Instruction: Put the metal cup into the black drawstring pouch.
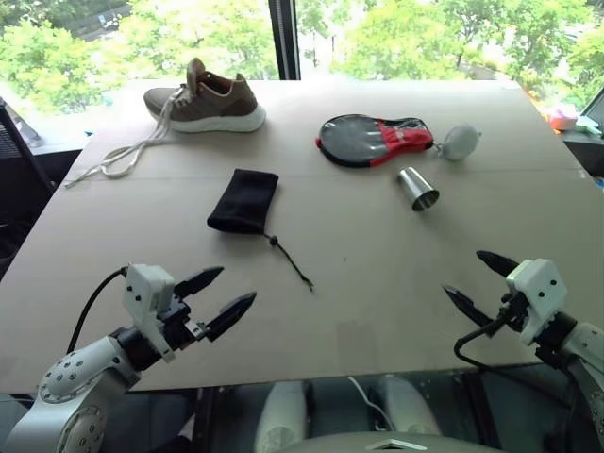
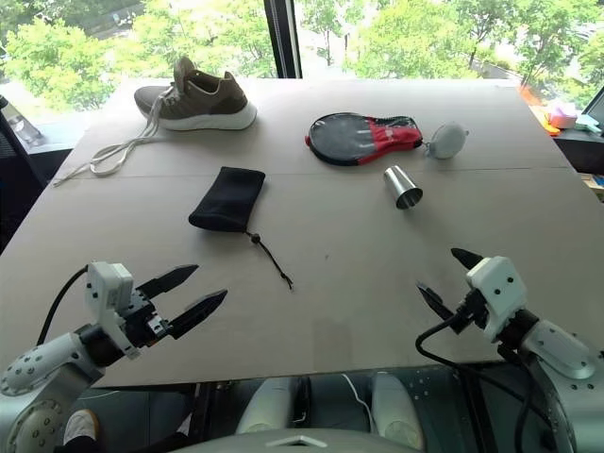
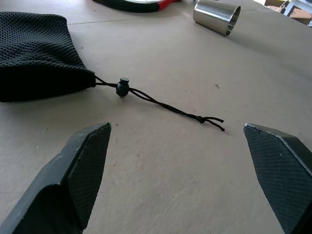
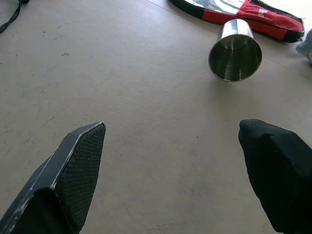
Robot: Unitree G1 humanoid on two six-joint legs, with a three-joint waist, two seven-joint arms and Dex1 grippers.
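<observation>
Both pincers, left (image 1: 218, 293) and right (image 1: 470, 279), hover spread wide and empty over the near edge of the plain beige tabletop (image 1: 377, 283). Mid-table lies the soft black drawstring pouch (image 1: 243, 200); right of it, well apart, the shiny metal cup (image 1: 417, 188) rests on its side. Leafy trees (image 1: 217, 33) show beyond the windows.

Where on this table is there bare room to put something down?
Bare: the wide near strip between the pouch cord and the table edge, and the stretch between black drawstring pouch and metal cup. Crowded: racket-shaped case, ball, cup.
</observation>
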